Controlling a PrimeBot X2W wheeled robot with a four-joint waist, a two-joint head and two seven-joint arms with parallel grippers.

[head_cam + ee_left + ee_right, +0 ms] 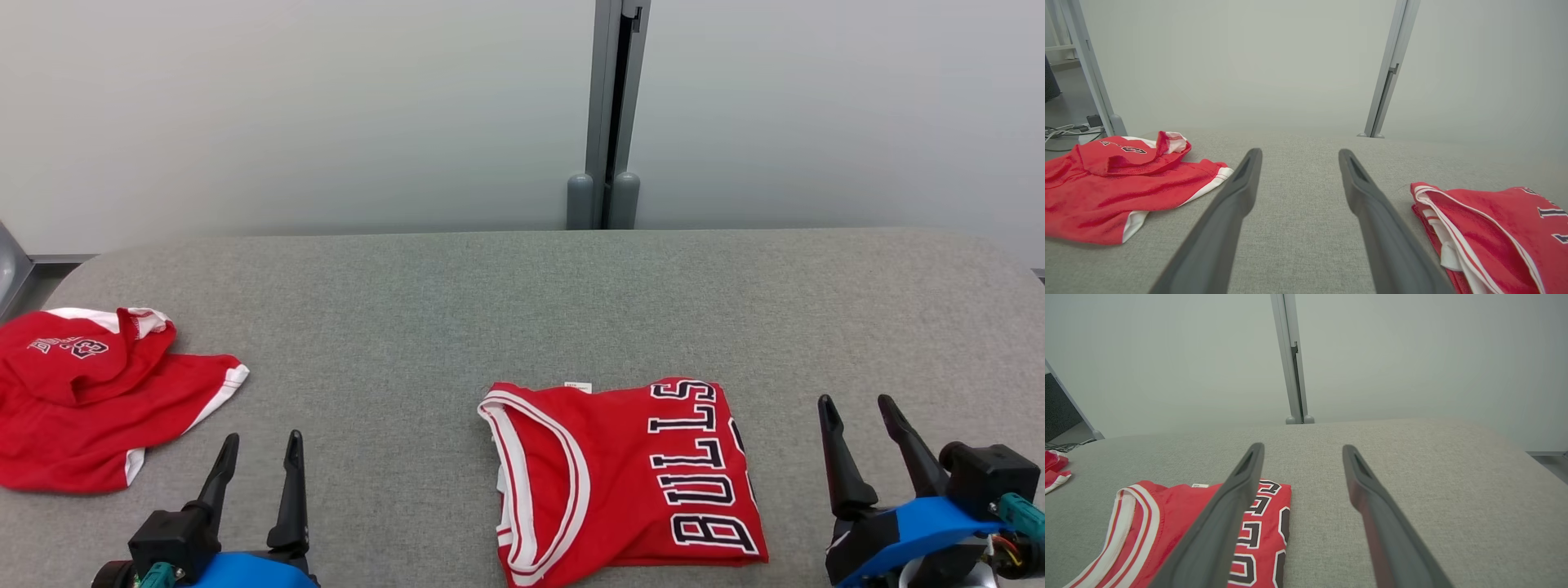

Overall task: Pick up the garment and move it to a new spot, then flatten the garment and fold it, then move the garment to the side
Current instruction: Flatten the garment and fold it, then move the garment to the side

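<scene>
Folding looked finished, as we judged it: the jersey (624,474) lay on the grey worktop (522,302) as a neat rectangle. Its neckline was turned to one side and the lettering BULLS ran along the other. Picking up, moving, flattening and folding all seemed done. What we could not settle was whether the spot where the jersey lay already counted as the side, or whether that last shift remained. Well apart from the jersey, on its neckline side, a second red garment (98,400) sat crumpled and unfolded. We took it for later work rather than part of this round.

Our right hand (856,404) hovered just beside the jersey's lettered edge without touching it, its two dark fingers spread wide with nothing between them. Our left hand (263,441) hung between the jersey and the crumpled garment, touching neither, fingers likewise spread and empty. Both hands pointed away from us toward the grey post (608,114) beyond the jersey. Both appeared low over the worktop, clear of the fabric.
</scene>
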